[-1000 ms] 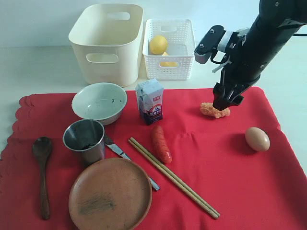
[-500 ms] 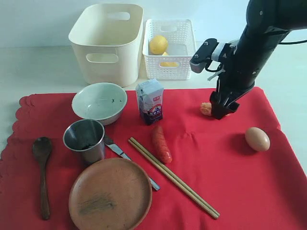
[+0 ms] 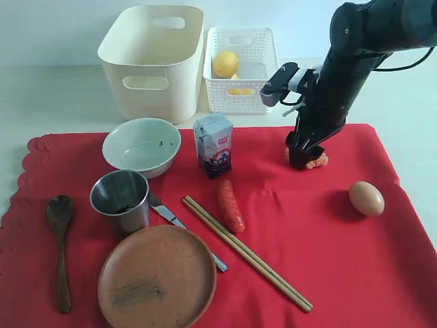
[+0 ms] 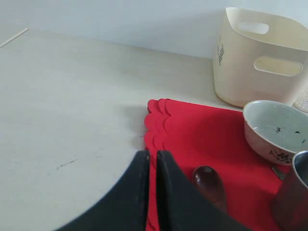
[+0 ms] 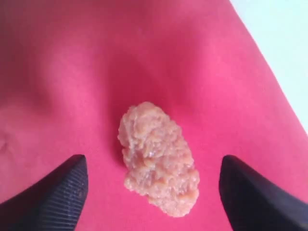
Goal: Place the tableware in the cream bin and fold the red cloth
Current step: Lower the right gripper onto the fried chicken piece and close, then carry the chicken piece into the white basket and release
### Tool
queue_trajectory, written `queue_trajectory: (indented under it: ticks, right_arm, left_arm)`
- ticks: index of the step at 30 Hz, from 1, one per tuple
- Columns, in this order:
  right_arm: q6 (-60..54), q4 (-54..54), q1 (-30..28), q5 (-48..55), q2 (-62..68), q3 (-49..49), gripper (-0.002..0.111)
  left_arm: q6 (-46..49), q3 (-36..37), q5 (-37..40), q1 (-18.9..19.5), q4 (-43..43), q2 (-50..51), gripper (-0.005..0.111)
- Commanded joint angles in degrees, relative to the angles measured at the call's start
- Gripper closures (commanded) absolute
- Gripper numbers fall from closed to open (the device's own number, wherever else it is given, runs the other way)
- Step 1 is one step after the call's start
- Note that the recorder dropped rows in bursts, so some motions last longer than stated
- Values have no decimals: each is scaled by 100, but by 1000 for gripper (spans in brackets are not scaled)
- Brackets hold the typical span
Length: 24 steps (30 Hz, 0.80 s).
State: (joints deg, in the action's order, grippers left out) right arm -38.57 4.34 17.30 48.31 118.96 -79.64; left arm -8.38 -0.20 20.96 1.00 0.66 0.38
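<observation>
Tabletop: pale surface (image 3: pixel 54 102) under a plain wall, with the red cloth (image 3: pixel 328 260) spread flat across it, unfolded.
Cream bin: the cream bin (image 3: pixel 157 102) stands just beyond the cloth's far edge, beside the white lattice basket (image 3: pixel 240 96); no tableware shows in it (its floor is hidden from this angle).
Tableware: all six pieces sit on the cloth: bowl (image 3: pixel 140 164), steel cup (image 3: pixel 126 217), brown plate (image 3: pixel 157 277), wooden spoon (image 3: pixel 61 246), knife (image 3: pixel 167 214), chopsticks (image 3: pixel 246 253).
Food: a lemon (image 3: pixel 225 63) rests in the basket; milk carton (image 3: pixel 214 145), sausage (image 3: pixel 230 205), egg (image 3: pixel 366 198) and an orange crumbly lump (image 5: pixel 159 178) lie on the cloth.
Right claw: the right gripper (image 3: pixel 302 158) is down at the lump, jaws spread wide on either side of it and not touching it.
Left claw: the left gripper (image 4: pixel 151 159) has its jaws pressed together on nothing, held well above the table, facing the cloth's scalloped edge and the spoon.
Progress: early, by the look of it; nothing is binned and nothing folded.
Remaining: likely the loose food first, then six pieces into the bin, then the fold.
</observation>
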Motion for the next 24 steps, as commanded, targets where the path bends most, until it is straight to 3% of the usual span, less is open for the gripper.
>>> queue_trajectory:
  ticks: [1, 7, 21, 24]
  right_arm:
    - [46, -41, -80, -39, 198, -146, 37]
    - [-17, -41, -80, -142, 279, -146, 43]
    - [-230, -74, -80, -178, 324, -146, 103]
    - [-239, -87, -80, -192, 233, -146, 108]
  left_arm:
    - [-12, 20, -26, 8, 21, -38, 99]
    - [-12, 20, -26, 8, 21, -38, 99]
    - [-12, 20, -26, 8, 21, -38, 99]
    - [-12, 20, -26, 8, 21, -38, 99]
